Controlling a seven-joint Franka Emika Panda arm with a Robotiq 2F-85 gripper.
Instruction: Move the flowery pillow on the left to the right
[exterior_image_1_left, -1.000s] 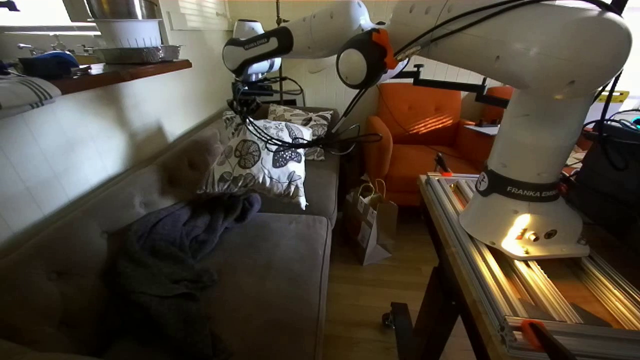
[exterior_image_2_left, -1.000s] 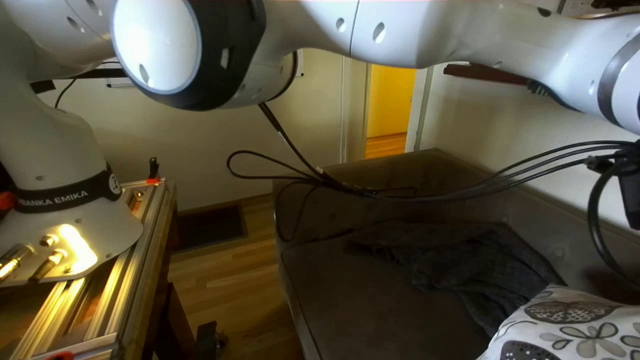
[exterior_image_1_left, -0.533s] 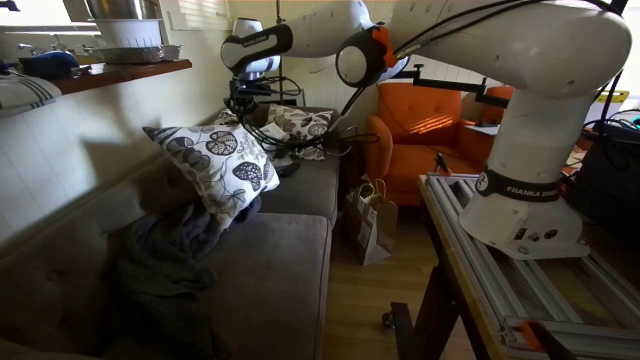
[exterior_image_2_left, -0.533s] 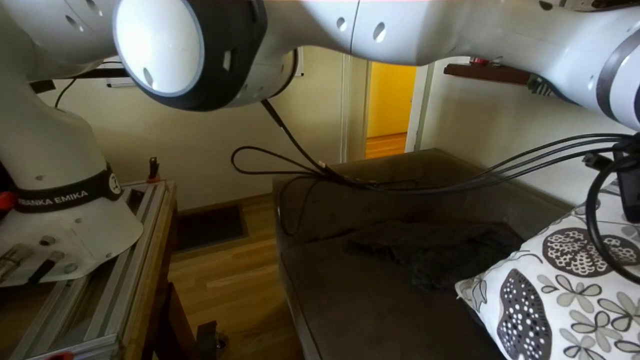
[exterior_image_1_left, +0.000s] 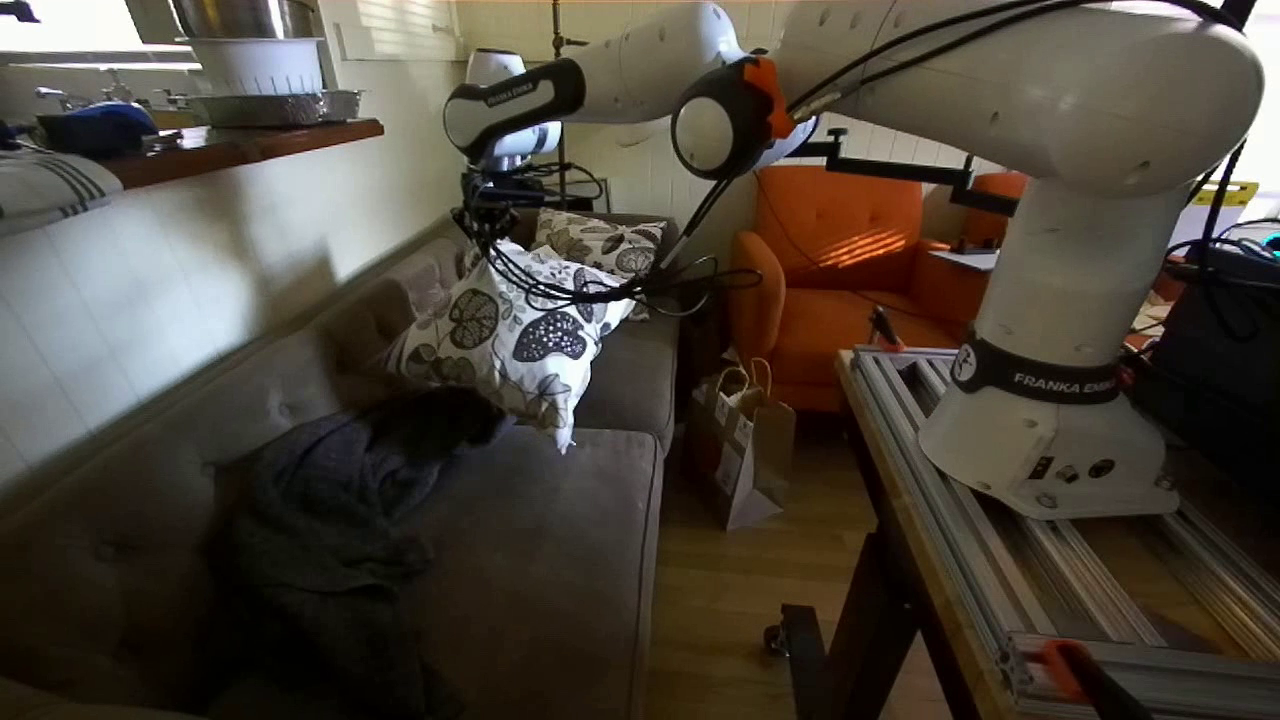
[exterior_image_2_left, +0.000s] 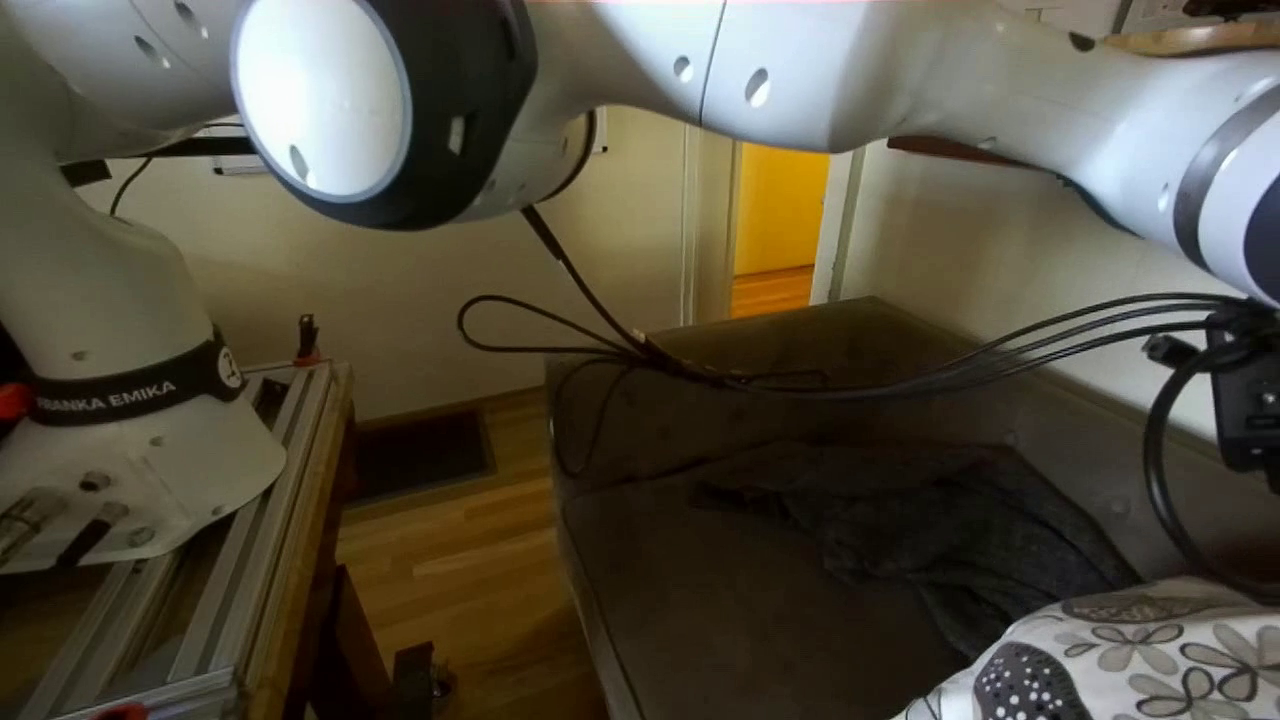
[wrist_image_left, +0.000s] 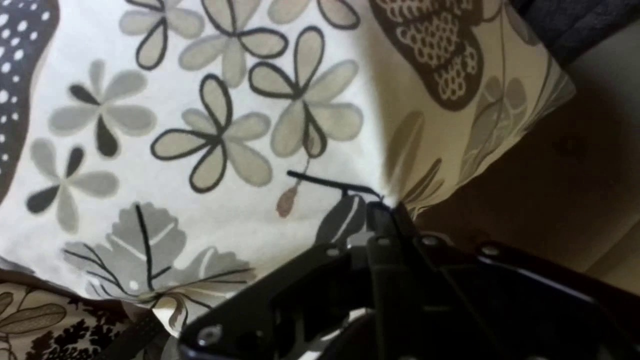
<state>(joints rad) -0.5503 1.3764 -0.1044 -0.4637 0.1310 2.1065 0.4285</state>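
The flowery pillow (exterior_image_1_left: 515, 345) is white with grey and dark leaf and flower prints. It hangs tilted below my gripper (exterior_image_1_left: 487, 222) over the sofa (exterior_image_1_left: 560, 570). In the wrist view, the pillow (wrist_image_left: 210, 100) fills most of the picture, and my gripper (wrist_image_left: 390, 205) is shut on a pinched fold of its edge. Only part of the pillow (exterior_image_2_left: 1130, 660) shows in an exterior view, at the bottom right corner; the fingers are out of frame there. I cannot tell whether its lower side touches the sofa. Another patterned pillow (exterior_image_1_left: 605, 238) rests at the sofa's far end.
A dark blanket (exterior_image_1_left: 350, 480) lies crumpled on the sofa, near its backrest. Black cables (exterior_image_1_left: 600, 290) hang from my wrist in front of the pillow. A paper bag (exterior_image_1_left: 745, 440), an orange armchair (exterior_image_1_left: 840, 290) and a wall shelf (exterior_image_1_left: 250, 150) stand around.
The pillow swung left and up toward the sofa's backrest half a second ago. It has now swung back right and hangs lower. My arm rose slightly, then came down; the grip held.
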